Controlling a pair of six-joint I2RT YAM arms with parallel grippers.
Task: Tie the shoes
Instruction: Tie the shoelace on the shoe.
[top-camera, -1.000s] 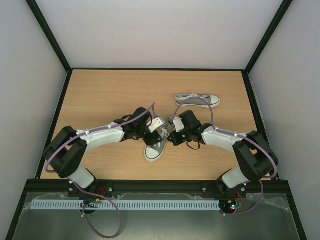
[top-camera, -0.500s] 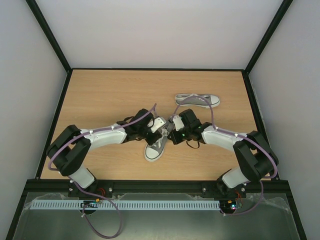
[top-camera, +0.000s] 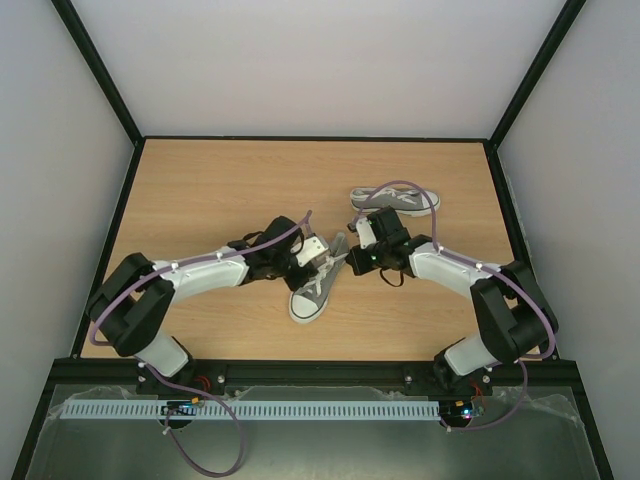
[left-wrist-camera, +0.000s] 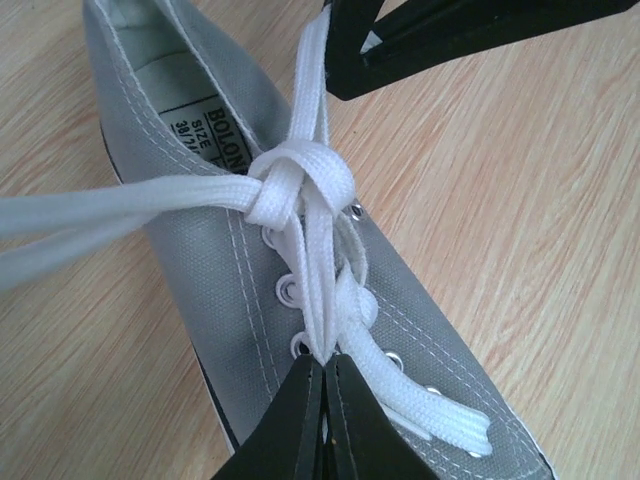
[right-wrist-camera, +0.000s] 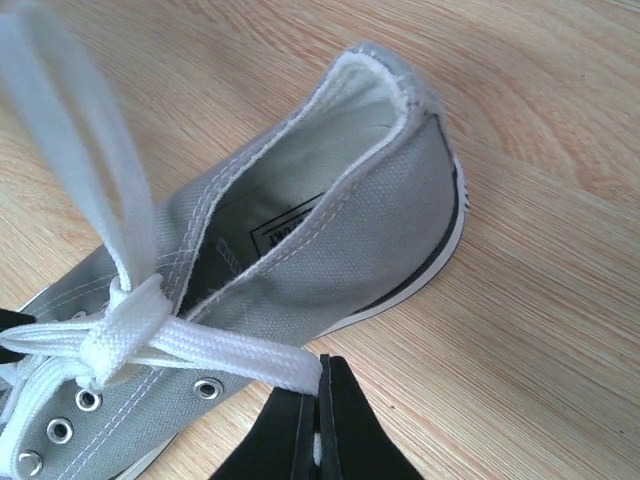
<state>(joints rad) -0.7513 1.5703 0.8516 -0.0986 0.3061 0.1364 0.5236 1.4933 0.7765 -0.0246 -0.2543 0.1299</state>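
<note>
One grey shoe (top-camera: 313, 291) lies mid-table with its white toe cap toward the arms; the other shoe (top-camera: 395, 200) lies on its side farther back. My left gripper (left-wrist-camera: 327, 364) is shut on a doubled strand of white lace (left-wrist-camera: 318, 290) over the eyelets, just below the knot (left-wrist-camera: 300, 185). My right gripper (right-wrist-camera: 320, 385) is shut on a flat lace loop (right-wrist-camera: 235, 352) running out of the same knot (right-wrist-camera: 125, 322), beside the shoe's heel end (right-wrist-camera: 340, 240). From above, the left gripper (top-camera: 324, 265) and the right gripper (top-camera: 351, 261) meet over this shoe.
The wooden table (top-camera: 200, 190) is ringed by a black frame with white walls. A lace strand (right-wrist-camera: 85, 140) rises past the right wrist camera. The right gripper's black fingers (left-wrist-camera: 450, 30) show at the top of the left wrist view.
My left gripper has closed on the lace. The right wrist has drawn back toward the far right, with the lace still in its jaws.
</note>
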